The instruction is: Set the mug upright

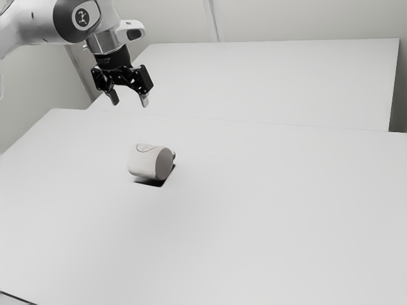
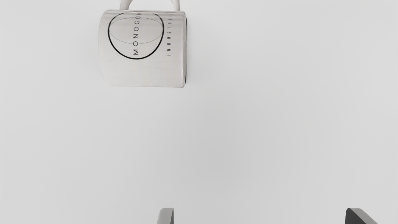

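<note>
Grey fingers (image 1: pixel 144 100), spread wide, empty, apart from the sideways mug (image 1: pixel 144 162)

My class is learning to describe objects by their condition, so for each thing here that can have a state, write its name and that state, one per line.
Mug: lying on its side on the table, not upright.
Gripper: open, holding nothing, raised above the table.

Our arm (image 1: pixel 30 24) extends from the exterior view's upper left. Our gripper (image 1: pixel 130 102) points downward, its fingers (image 2: pixel 165 216) parted.
</note>
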### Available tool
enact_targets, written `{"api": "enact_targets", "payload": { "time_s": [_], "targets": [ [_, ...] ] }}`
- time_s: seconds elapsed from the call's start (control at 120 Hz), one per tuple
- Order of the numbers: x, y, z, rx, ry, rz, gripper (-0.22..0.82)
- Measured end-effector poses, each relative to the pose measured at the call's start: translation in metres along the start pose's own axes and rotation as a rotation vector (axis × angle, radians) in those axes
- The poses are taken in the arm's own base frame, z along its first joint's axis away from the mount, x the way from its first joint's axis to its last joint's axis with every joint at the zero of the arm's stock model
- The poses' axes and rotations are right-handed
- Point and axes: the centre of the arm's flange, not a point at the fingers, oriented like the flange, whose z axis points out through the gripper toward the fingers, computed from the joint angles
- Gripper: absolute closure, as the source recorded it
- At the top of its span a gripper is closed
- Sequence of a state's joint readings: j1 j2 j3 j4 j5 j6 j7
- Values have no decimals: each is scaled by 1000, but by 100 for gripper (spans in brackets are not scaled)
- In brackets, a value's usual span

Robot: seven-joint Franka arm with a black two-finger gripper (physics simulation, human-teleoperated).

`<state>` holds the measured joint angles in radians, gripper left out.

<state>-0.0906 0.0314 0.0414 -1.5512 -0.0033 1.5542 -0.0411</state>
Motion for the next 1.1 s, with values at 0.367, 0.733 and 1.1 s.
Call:
{"api": "enact_targets", "payload": {
  "time_s": [0.367,0.733,1.1],
  "targets": [
    [13,-12,13,10,-19,-18,0],
    [34,-98,46,-51,-70,-98,0],
    [51,-152,96,-190,-89,-72,0]
  ]
}}
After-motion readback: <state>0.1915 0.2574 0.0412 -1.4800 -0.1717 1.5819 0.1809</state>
